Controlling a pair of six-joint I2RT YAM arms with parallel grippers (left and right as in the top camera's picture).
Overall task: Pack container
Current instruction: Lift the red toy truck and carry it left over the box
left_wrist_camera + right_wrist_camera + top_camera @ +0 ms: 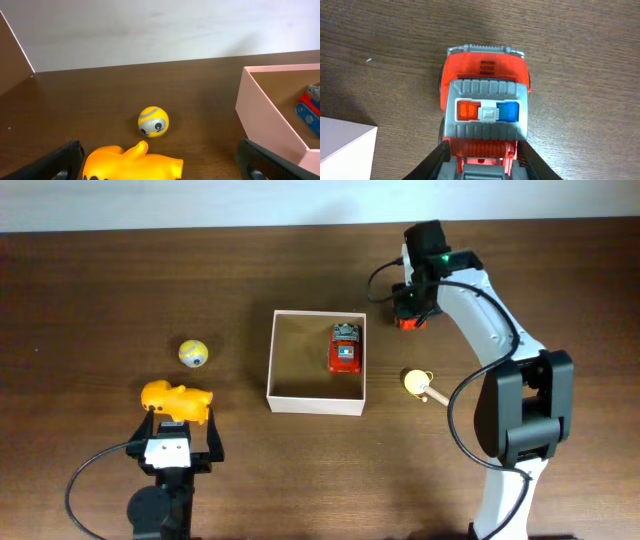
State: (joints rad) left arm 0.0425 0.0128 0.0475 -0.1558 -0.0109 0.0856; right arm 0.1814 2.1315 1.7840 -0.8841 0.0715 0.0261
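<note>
The container [272, 360] is a square white-walled box with a tan floor at mid-table; its wall [265, 120] shows at the right of the left wrist view and a corner [342, 147] in the right wrist view. One red toy truck [345, 348] lies inside it. A second red truck [485, 85], with a grey roof and red and blue lights, is held up above the table right of the box. My right gripper [485, 150] is shut on its rear, one finger against each side. My left gripper [160, 160] stands wide open above an orange duck-like toy [132, 162].
A yellow ball with a grey face [194, 354] lies left of the box, just beyond the orange toy [177, 400]. A small yellow toy with a stick [418, 383] lies right of the box, near the right arm's base. A pale wall runs behind the table.
</note>
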